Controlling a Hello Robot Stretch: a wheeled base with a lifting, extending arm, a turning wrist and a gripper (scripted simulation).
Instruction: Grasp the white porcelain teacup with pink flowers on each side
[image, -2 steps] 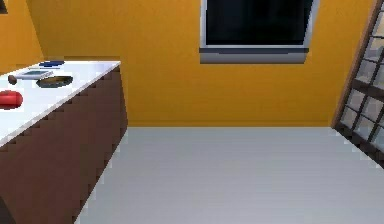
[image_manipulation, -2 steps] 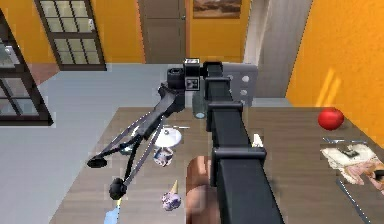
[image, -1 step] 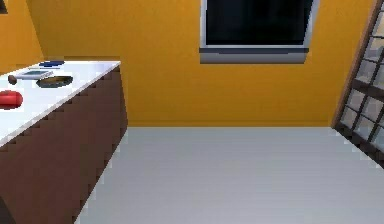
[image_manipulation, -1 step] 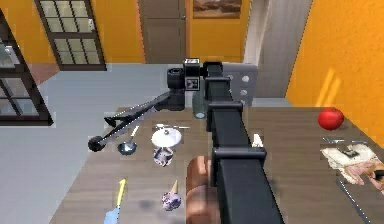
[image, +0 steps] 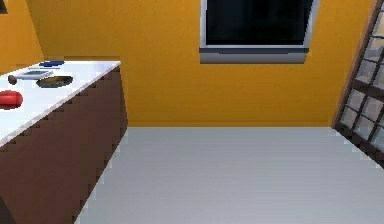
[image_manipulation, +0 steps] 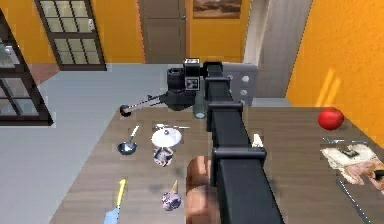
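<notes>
Gripper: gripper seen at the arm's far end, by the table's far edge; bare grey floor behind the fingers, nothing held; whether the fingers are apart or together cannot be told.
Task thing: small white-and-pink cup-like thing stood on the table, just left of the arm.
Neighbours: white dish just beyond it; small pan to its left.
Table's right: red round thing.
Forward view: white-topped counter seen at left.
</notes>
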